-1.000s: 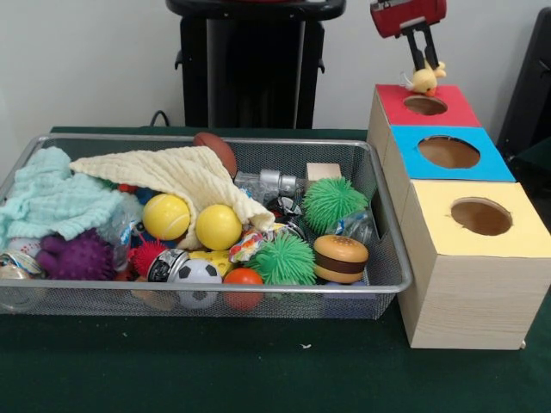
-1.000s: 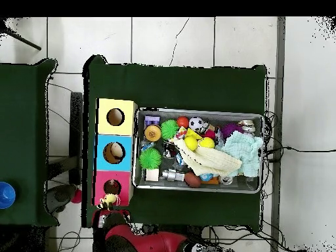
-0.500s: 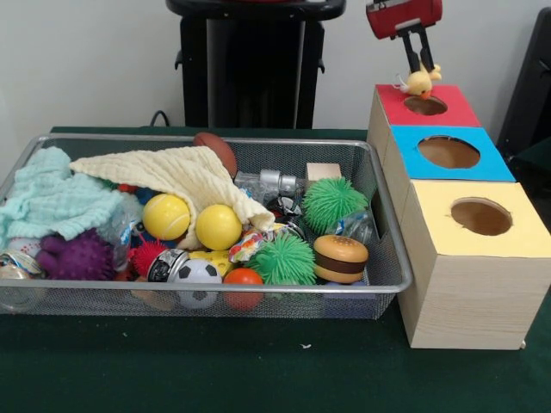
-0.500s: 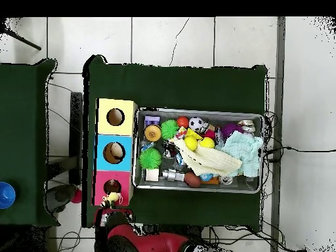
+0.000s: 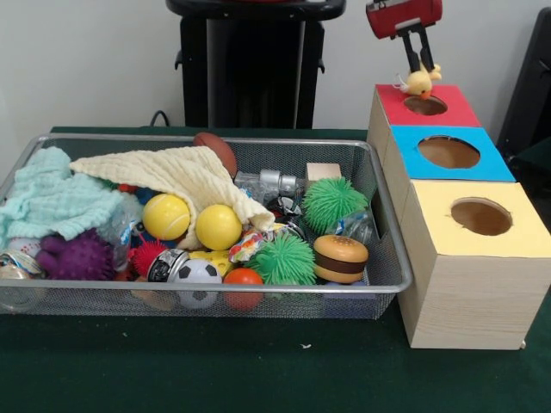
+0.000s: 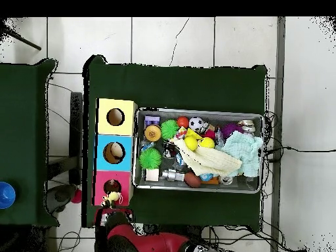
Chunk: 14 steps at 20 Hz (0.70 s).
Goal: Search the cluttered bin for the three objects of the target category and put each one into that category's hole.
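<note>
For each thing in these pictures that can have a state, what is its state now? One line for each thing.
hand: shut on yellow duck toy, above the red box.
yellow duck toy: held in the air, not yet in the hole.
red box: hole open, dark inside.
blue box: something pale lies inside the hole.
yellow box: hole open.
wire bin: full of toys and cloths.
cream cloth: spread over toys.

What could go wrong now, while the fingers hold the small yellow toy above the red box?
The yellow toy hangs beyond the far edge of the red box's hole, not clearly over it. If the gripper opened here, it might land on the red top or fall behind the box. It also seems gripped only at its top, so it may slip.
</note>
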Each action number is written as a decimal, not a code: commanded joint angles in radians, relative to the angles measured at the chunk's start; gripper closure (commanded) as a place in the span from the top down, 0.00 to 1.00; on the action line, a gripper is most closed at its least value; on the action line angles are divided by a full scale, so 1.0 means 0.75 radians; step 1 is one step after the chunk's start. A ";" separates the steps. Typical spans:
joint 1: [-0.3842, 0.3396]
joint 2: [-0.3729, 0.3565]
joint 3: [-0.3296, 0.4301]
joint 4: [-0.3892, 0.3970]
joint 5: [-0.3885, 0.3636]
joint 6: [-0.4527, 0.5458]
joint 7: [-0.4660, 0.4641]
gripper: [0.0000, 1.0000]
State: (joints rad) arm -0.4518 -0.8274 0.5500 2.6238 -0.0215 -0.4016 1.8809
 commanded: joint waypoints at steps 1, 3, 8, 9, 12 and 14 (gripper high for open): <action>-0.040 0.011 0.028 -0.230 -0.009 -0.096 0.303 0.00; -0.044 -0.003 0.038 -0.232 -0.002 -0.088 0.308 0.00; -0.059 -0.022 0.063 -0.244 0.007 -0.055 0.308 0.00; -0.062 -0.025 0.068 -0.245 0.013 -0.048 0.312 0.00; -0.073 -0.047 0.086 -0.247 0.036 -0.010 0.322 0.00; -0.083 -0.067 0.098 -0.249 0.048 0.034 0.312 0.00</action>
State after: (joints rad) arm -0.4849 -0.8595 0.5658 2.6206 -0.0217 -0.4014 1.8809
